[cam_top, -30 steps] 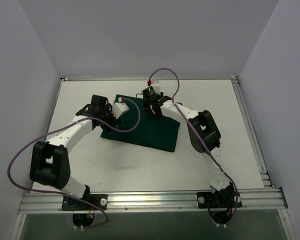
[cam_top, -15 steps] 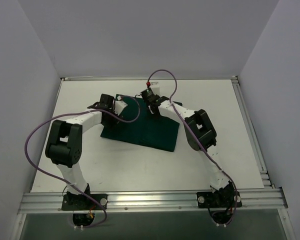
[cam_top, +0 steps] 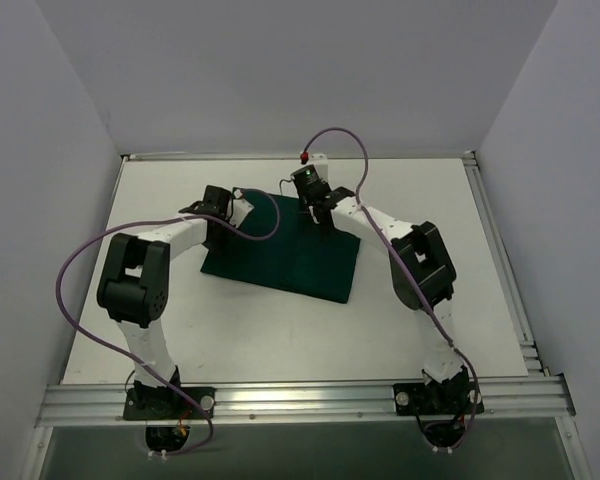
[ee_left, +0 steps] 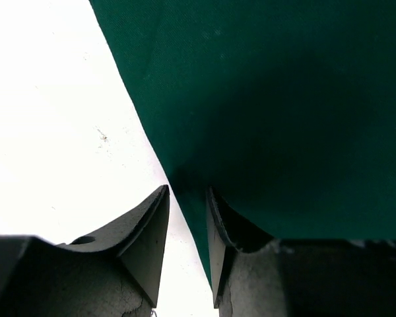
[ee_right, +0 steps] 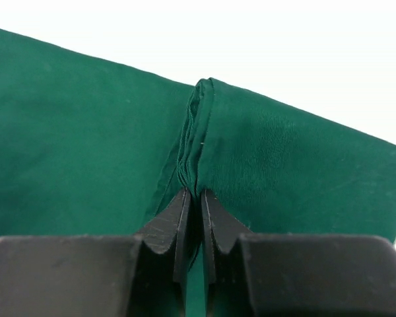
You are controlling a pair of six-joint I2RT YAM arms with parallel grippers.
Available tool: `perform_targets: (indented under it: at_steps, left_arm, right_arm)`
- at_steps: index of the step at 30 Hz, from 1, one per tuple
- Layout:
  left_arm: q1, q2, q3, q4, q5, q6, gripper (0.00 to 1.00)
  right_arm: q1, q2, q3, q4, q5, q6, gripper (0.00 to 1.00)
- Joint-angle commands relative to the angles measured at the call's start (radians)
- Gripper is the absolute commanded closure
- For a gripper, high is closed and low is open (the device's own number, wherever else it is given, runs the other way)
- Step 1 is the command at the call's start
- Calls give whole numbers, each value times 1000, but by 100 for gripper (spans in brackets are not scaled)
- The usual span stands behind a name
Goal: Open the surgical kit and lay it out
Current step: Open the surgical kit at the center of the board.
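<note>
My right end effector (ee_right: 193, 193) pinches a far-edge fold of the dark green cloth wrap (cam_top: 280, 262), flat on the white counter (cam_top: 280, 335) — a hold for peeling it open. My left end effector (ee_left: 187, 191), narrowly parted, straddles its corner edge.

Cloth wrap (cam_top: 280, 255): on table (cam_top: 430, 330), centre-far.
Left gripper (ee_left: 188, 193): at wrap's left edge.
Right gripper (ee_right: 193, 195): at wrap's far edge.

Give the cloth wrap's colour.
The cloth wrap is plain dark green; clearest in right wrist view.
</note>
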Motion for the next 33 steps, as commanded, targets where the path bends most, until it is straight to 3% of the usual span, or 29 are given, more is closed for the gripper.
perform_targets:
  at_steps: [1, 5, 14, 18, 22, 25, 26, 29, 33]
  left_arm:
    - [5, 27, 31, -38, -6, -23, 62]
    - [5, 29, 39, -57, 7, -34, 63]
    - [5, 39, 54, -77, 10, -41, 92]
    - [5, 47, 60, -81, 11, -41, 95]
    - [5, 49, 65, -87, 16, -43, 95]
    - [4, 47, 63, -89, 17, -43, 95]
    - [4, 47, 62, -89, 17, -43, 95]
    - [5, 45, 59, -91, 17, -41, 95]
    - [5, 42, 56, -92, 17, -41, 95]
  right_arm:
    - [-49, -115, -43, 47, -65, 0, 100]
    - [-115, -196, -161, 120, -127, 22, 100]
    - [-310, -529, -523, 191, -208, -37, 100]
    - [-468, -642, -658, 205, -277, -43, 100]
    - [-609, -644, -714, 168, -280, -67, 100]
    - [-699, -618, -717, 118, -233, -32, 78]
    - [-730, -617, -720, 108, -222, -12, 63]
    - [-836, -647, -746, 122, -248, 37, 45]
    - [-873, -707, -741, 116, -173, 49, 43]
